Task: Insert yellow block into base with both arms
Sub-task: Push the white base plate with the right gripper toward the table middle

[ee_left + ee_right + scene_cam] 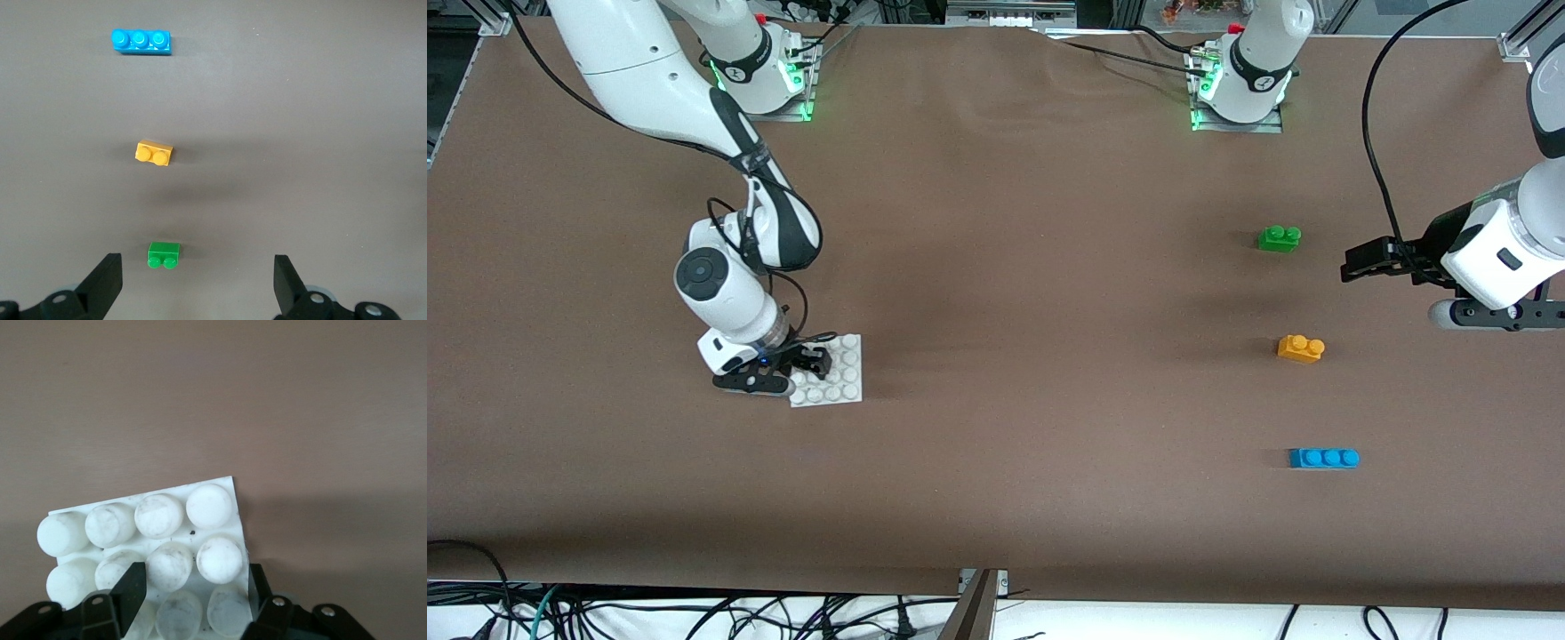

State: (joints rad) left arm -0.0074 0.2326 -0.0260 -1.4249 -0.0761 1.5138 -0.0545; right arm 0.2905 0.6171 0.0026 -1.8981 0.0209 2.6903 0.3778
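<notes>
only right wrist shows right pincer [190,590] clamping base [213,490] — left pincer [198,283] apart.

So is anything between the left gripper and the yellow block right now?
Nothing visible. The left gripper is open over bare table beside the green brick; the yellow block lies apart from it, nearer the front camera, with only tablecloth between.
</notes>
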